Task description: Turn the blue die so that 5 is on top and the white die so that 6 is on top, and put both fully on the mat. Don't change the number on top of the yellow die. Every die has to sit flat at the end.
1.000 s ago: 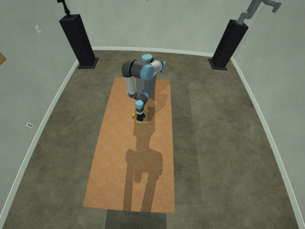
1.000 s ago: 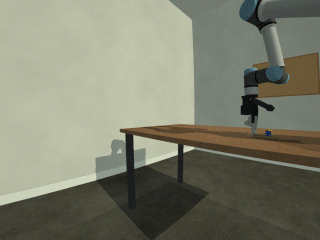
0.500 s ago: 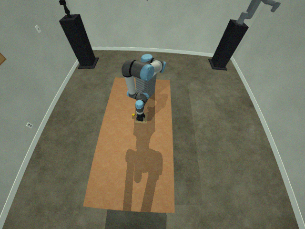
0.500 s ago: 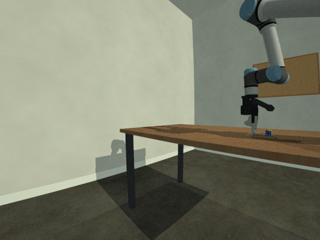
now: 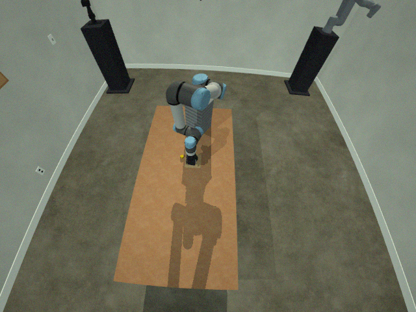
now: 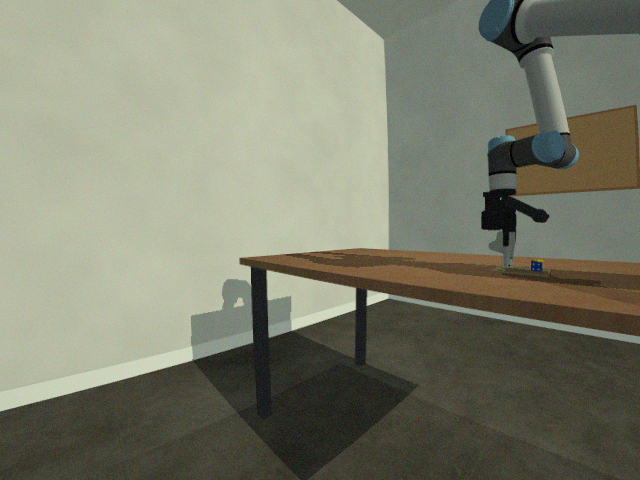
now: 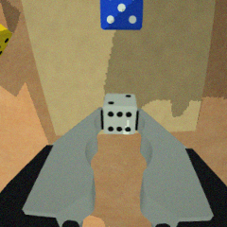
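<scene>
You have the two-jaw gripper (image 5: 191, 163) (image 6: 508, 265) (image 7: 119, 110) nearly shut, its fingertips gripping the small white cube die with black pips (image 7: 119, 114) on two opposite sides. This hold leaves the six facing the wrist camera, probably because this number must finish on top. The die is over the near edge region of the thin tan mat (image 5: 198, 166) (image 6: 524, 273) (image 7: 71, 71); whether it touches already, I cannot tell well. The blue cube die with white pips (image 6: 536, 266) (image 7: 121, 18) rests farther in on the mat, apart, giving you room for release. The yellow cube die (image 5: 181, 156) (image 7: 3, 39) sits outside the mat, best left untouched.
</scene>
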Controlling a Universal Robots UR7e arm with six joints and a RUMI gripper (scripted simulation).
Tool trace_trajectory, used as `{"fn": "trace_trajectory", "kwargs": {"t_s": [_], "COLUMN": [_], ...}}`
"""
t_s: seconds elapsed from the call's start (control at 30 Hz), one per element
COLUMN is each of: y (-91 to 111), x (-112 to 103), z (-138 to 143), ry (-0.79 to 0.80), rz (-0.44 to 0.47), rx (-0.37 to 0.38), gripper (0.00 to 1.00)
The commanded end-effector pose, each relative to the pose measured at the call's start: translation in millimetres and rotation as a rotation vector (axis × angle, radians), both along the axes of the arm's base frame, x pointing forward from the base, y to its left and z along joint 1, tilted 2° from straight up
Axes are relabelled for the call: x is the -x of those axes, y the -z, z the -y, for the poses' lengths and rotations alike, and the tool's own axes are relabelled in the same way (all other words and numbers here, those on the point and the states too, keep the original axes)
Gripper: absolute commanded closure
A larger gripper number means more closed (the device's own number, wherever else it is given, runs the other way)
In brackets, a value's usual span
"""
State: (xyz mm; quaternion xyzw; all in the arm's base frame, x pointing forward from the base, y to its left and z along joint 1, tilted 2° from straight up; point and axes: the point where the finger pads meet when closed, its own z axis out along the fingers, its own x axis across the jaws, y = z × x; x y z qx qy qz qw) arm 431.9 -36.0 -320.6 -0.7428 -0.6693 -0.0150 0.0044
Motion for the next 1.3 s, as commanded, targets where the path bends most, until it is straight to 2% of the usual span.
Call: {"fn": "trace_trajectory", "kwargs": {"t_s": [0.0, 1.27], "y": [-0.4, 3.6], "x": [-0.5, -0.6], "z": [0.2, 0.1], "ry": [0.0, 0.0], "rz": [0.001, 0.001], "rx": [0.0, 0.0], "gripper": [0.94, 0.94]}}
